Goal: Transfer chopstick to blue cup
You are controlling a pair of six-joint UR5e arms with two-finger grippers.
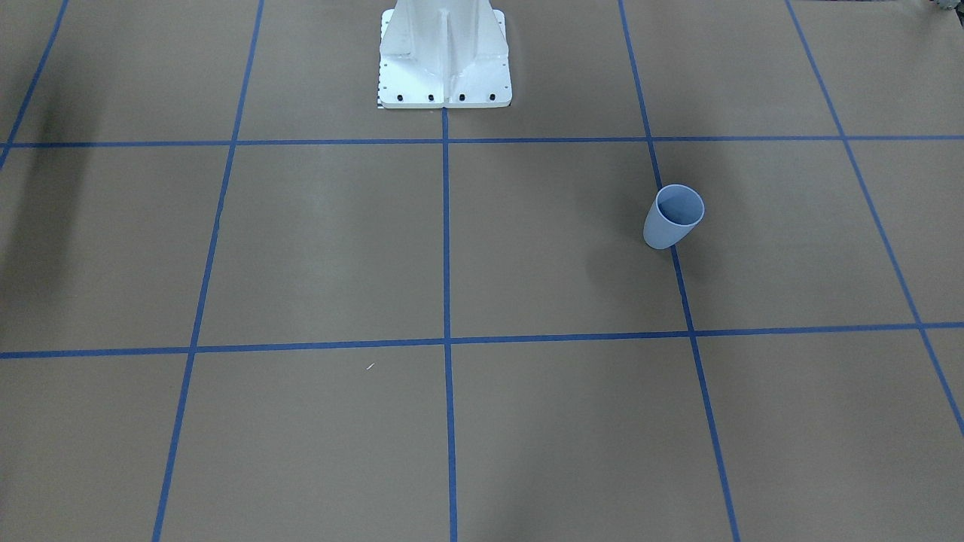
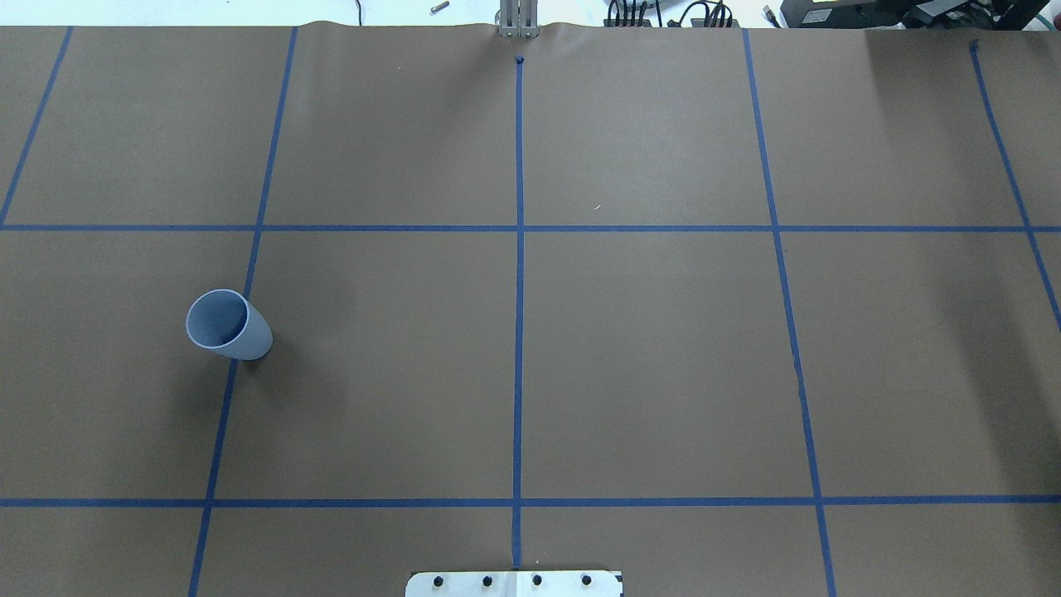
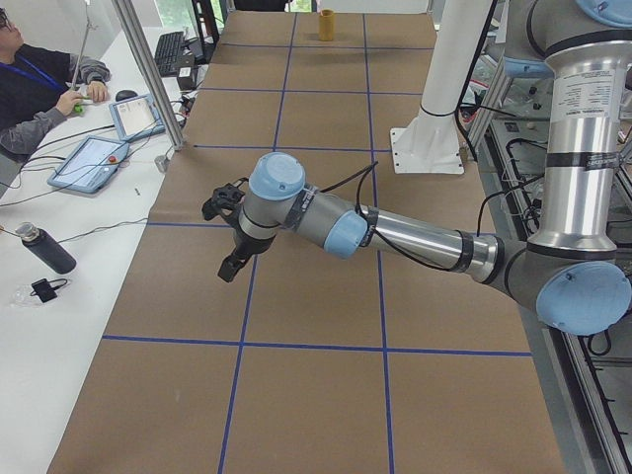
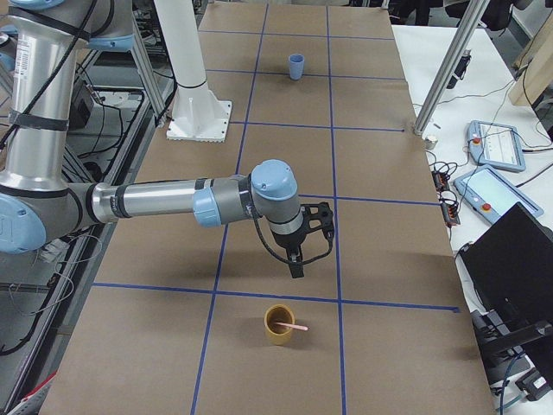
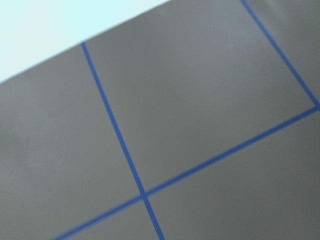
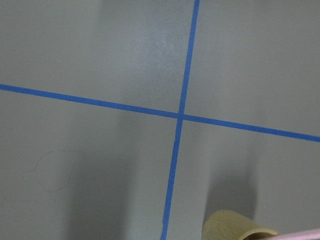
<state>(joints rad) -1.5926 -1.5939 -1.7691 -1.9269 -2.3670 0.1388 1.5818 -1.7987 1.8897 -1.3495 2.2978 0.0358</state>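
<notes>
The blue cup (image 2: 228, 325) stands upright on a blue tape line on the robot's left half of the table; it also shows in the front view (image 1: 674, 217) and far off in the exterior right view (image 4: 296, 66). The pale pink chopstick (image 4: 296, 328) rests in a tan cup (image 4: 279, 324) at the table's right end, its tip over the rim; its edge shows in the right wrist view (image 6: 300, 234). My right gripper (image 4: 296, 268) hangs above the paper just short of the tan cup. My left gripper (image 3: 229, 269) hovers over bare paper. Both are open.
The white robot base (image 1: 444, 60) stands at the table's middle back. Brown paper with a blue tape grid (image 2: 519, 332) covers the table. The tan cup also shows in the exterior left view (image 3: 326, 25). An operator (image 3: 30, 84) sits beside tablets on a side desk.
</notes>
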